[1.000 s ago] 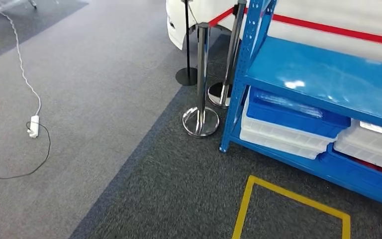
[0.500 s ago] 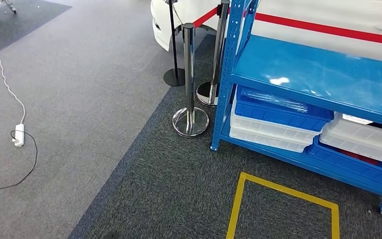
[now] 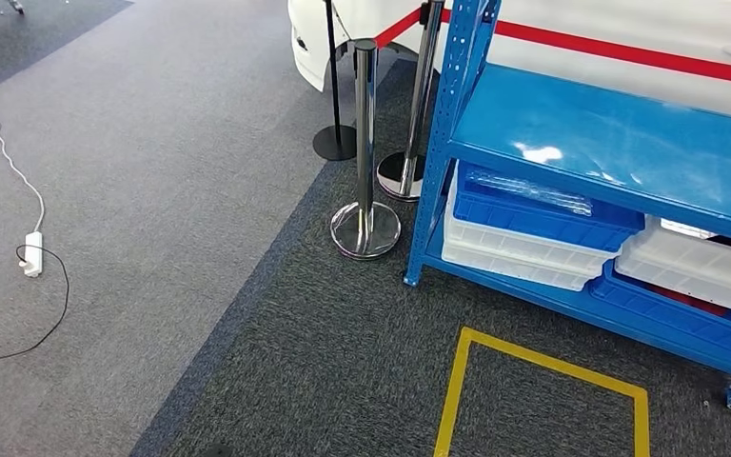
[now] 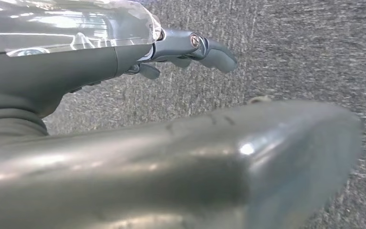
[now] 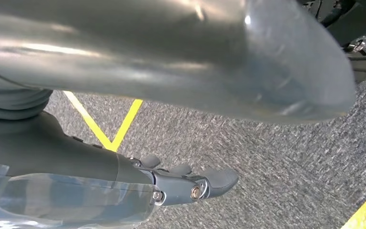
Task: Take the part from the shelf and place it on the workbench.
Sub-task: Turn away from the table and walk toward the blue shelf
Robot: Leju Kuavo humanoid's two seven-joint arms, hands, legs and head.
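Observation:
A blue metal shelf (image 3: 609, 133) stands at the right of the head view, its middle board bare and glossy. On the lower level a blue bin (image 3: 543, 214) sits on a white bin (image 3: 514, 257), beside another white bin (image 3: 695, 271) on a blue one (image 3: 685, 319). I cannot tell which item is the part. My left hand (image 4: 190, 47) hangs over dark carpet with loosely extended fingers, holding nothing. My right hand (image 5: 190, 183) also hangs over the carpet holding nothing, near yellow floor tape (image 5: 109, 129).
Two chrome stanchions (image 3: 365, 143) (image 3: 424, 86) stand just left of the shelf's corner post. A yellow taped rectangle (image 3: 552, 362) marks the carpet before the shelf. A white power strip (image 3: 32, 253) with its cable lies far left. A white vehicle body (image 3: 324, 38) stands behind.
The camera has moved: the whole scene has slid left in the picture, so more of the shelf and the yellow rectangle shows. Nothing on the shelf has moved.

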